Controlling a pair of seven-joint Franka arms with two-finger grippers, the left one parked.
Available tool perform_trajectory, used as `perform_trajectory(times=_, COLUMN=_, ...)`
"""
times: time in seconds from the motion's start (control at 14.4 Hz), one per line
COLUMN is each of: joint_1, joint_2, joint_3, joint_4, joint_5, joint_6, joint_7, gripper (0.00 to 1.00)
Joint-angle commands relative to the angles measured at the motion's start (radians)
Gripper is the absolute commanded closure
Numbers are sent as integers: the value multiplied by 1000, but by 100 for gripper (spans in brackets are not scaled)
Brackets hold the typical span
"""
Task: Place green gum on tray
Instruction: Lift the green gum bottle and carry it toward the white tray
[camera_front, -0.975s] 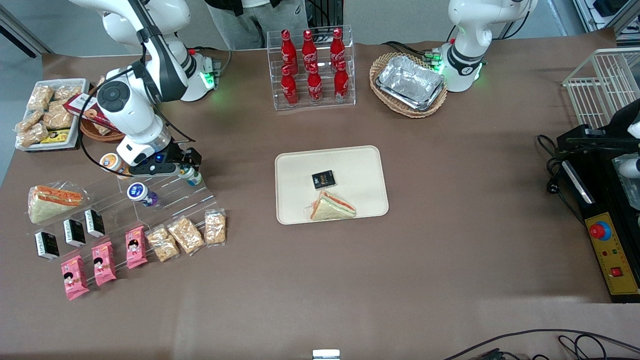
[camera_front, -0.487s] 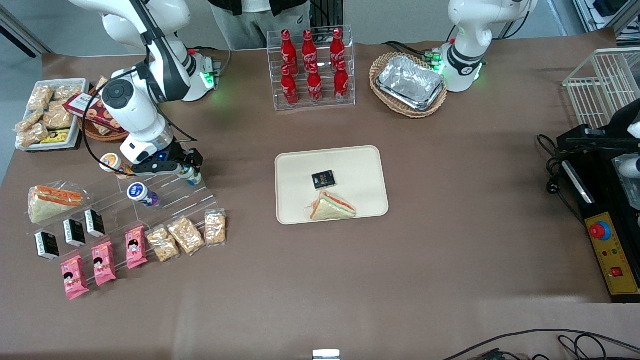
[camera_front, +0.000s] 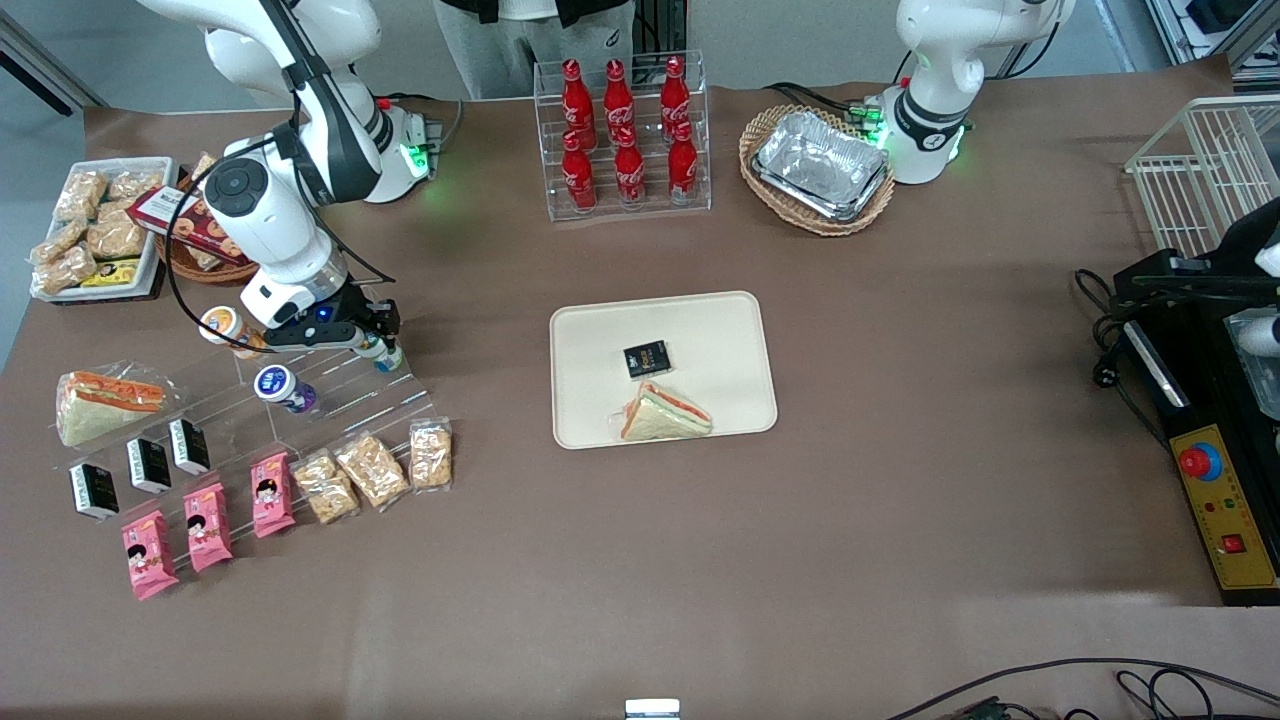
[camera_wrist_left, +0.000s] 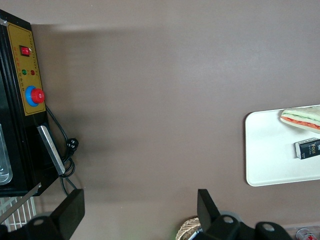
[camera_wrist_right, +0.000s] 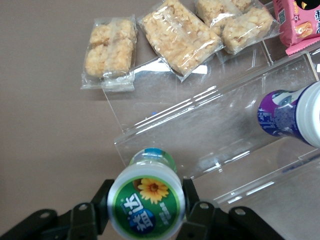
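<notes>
The green gum (camera_wrist_right: 146, 207), a small green canister with a white lid bearing a green-and-yellow flower mark, stands on the top step of a clear acrylic stand (camera_front: 350, 392). In the front view only its lower edge (camera_front: 389, 358) shows under the hand. My right gripper (camera_wrist_right: 146, 212) (camera_front: 374, 335) is down over it, with a black finger (camera_wrist_right: 101, 197) pressed against each side of the lid. The cream tray (camera_front: 600, 330) (camera_wrist_left: 260, 150) lies at the table's middle, toward the parked arm's end from the gum, holding a sandwich (camera_front: 665, 413) and a black packet (camera_front: 647, 359).
A purple canister (camera_front: 281, 387) (camera_wrist_right: 287, 112) and an orange one (camera_front: 224, 325) share the stand. Snack packets (camera_wrist_right: 175, 32) (camera_front: 375, 470) lie nearer the front camera. A cola rack (camera_front: 622, 135) and a foil tray in a basket (camera_front: 818, 165) stand farther back.
The gripper has closed on the green gum; its lid, as in the front view a second ago, is mostly covered by the hand. The gum stays on the stand.
</notes>
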Motion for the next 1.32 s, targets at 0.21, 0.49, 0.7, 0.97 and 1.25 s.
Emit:
perform_trajectory(times=0.21, joint_1=-7, joint_2=-53, joint_3=-9, joint_4=58, joint_5=-16, joint_6=-60, joint_7=13, gripper=60)
perform_trajectory(times=0.49, joint_1=-4, joint_2=-22, joint_3=-8, joint_4=452, joint_5=-2, joint_6=-542, joint_7=7, gripper=60)
perform_trajectory(times=0.7, joint_1=-1, joint_2=55, joint_3=-1, joint_4=761, joint_5=41, joint_6=-832, joint_7=10, gripper=60)
perform_trajectory(times=0.97, joint_1=69, joint_2=97, joint_3=28, joint_4=920, joint_5=140, joint_6=-938, joint_7=167, gripper=60)
perform_trajectory(times=1.25, joint_1=219, joint_2=133, joint_3=95, joint_4=951, joint_5=153, joint_6=-929, joint_7=441, gripper=60)
